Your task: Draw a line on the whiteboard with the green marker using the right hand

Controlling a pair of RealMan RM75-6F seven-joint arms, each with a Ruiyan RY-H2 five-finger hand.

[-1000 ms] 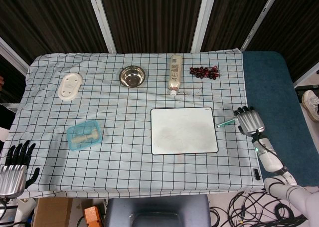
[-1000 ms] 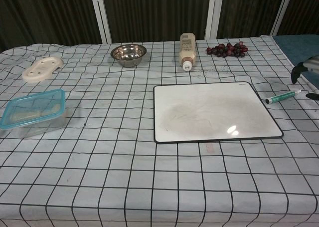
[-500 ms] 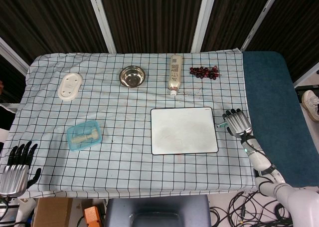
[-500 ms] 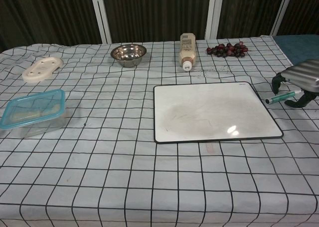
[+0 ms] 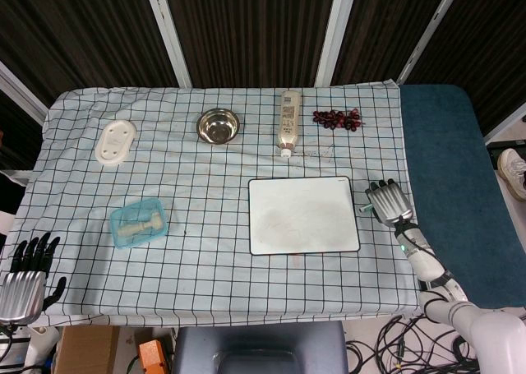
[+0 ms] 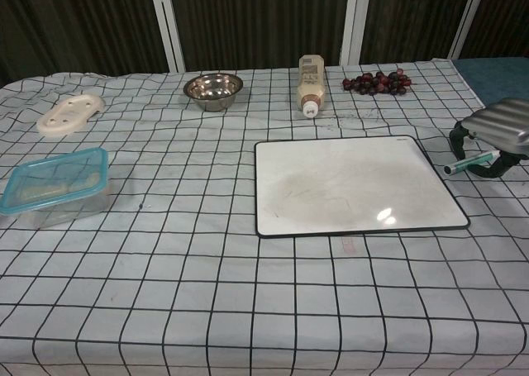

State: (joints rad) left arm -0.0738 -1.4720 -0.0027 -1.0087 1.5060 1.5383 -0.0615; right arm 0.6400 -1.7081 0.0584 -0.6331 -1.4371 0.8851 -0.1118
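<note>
**Right now: closing on the marker, no line drawn yet**

Evidently the step in hand is the pick-up. The right robot hand (image 6: pixel 493 133) sits over the slim green marker with a pale cap end (image 6: pixel 469 164), which lies on the checked cloth of the bench (image 6: pixel 248 310) just beside the right edge of the white rectangular whiteboard with a thin black frame (image 6: pixel 355 186). In the chest view dark fingers curl down on either side of the marker's barrel, and its near end pokes out toward the board. Whether the marker is truly gripped or only caged by the fingers I cannot tell; it looks to be resting on the cloth, so I judge the grasp as not secured. In the head view the right robot hand (image 5: pixel 387 200) hides most of the marker.

The left robot hand (image 5: pixel 29 271) hangs off the near left corner of the bench, fingers spread and holding nothing, well apart from the work.

No fresh green stroke shows on the whiteboard, only faint grey smudges.

Next, the move calls for a firm pinch on the barrel, a lift clear of the cloth, and turning the tip downward over the board. If a cap is on, which I cannot make out, it would need removing first.
</note>
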